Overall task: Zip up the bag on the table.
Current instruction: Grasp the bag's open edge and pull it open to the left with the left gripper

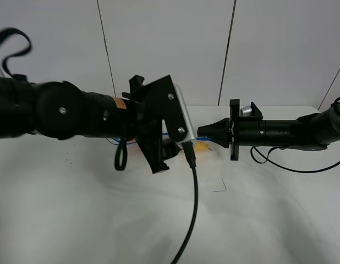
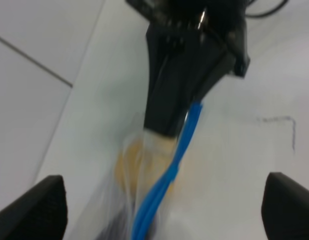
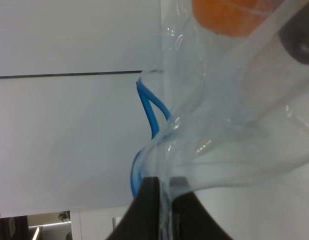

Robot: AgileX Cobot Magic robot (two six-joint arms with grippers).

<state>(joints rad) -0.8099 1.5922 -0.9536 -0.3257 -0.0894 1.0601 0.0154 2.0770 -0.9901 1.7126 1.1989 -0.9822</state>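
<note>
- Across the lower half of the high view spreads the large, plain white matte table [image 1: 76,220].
- Black left arm [image 1: 60,113] hides most of the bag from above.
- Clear, crinkly plastic zip bag [image 3: 234,100] is over the table's middle, between the two grippers (an orange toy piece [image 3: 229,17] shows through).
- Left gripper [image 2: 164,207]: jaws spread wide, fingertips either side of the bag.
- Right gripper [image 3: 162,210]: jaws pinched onto the bag's plastic edge.
- Blue zipper strip [image 2: 182,150] runs just beside that pinch.

I see the clear, crinkly bag [image 3: 234,115] at the far middle of the white tabletop [image 1: 104,220]. Its blue zipper strip [image 2: 167,185] runs along one edge, tracks parted for a stretch; an orange toy [image 3: 224,15] shows through the plastic.
</note>
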